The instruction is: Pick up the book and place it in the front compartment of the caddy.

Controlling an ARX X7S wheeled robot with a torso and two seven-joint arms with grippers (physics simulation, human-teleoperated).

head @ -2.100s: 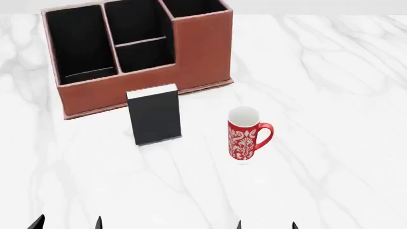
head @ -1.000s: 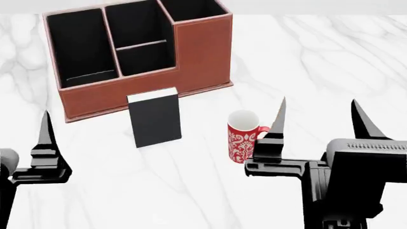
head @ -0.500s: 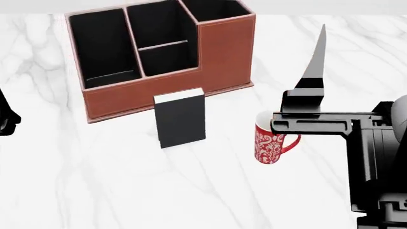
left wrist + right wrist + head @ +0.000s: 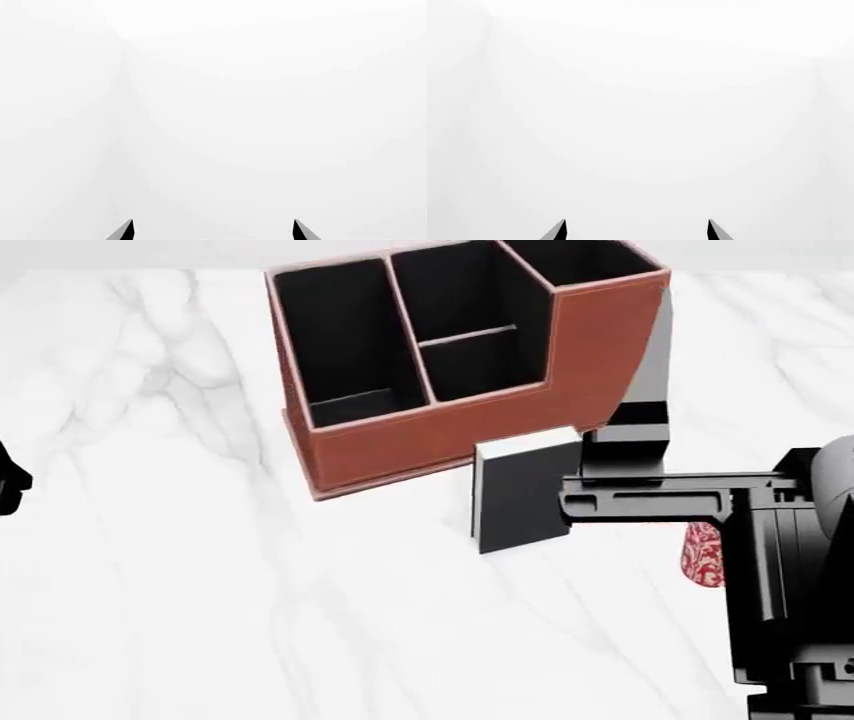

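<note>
The black book (image 4: pixel 518 498) stands upright on the marble table, just in front of the reddish-brown caddy (image 4: pixel 441 435). The front compartment (image 4: pixel 461 295) is the black-lined middle cell in front of the low cross divider. In the head view, one tall black finger (image 4: pixel 654 350) of my right gripper overlaps the caddy's right end, and its body sits beside the book's right edge. Both wrist views show only blank white. The right gripper (image 4: pixel 636 227) is open with nothing between its fingertips, and so is the left gripper (image 4: pixel 213 227). Only a black scrap of the left arm (image 4: pixel 11 480) shows.
A red-and-white patterned mug (image 4: pixel 703 552) stands right of the book, mostly hidden behind my right arm. The white marble table (image 4: pixel 200 590) stretches to the left and toward me.
The head view has swung, so caddy and book now sit further right in it. My right gripper now overlaps the caddy's right end and hides most of the mug.
</note>
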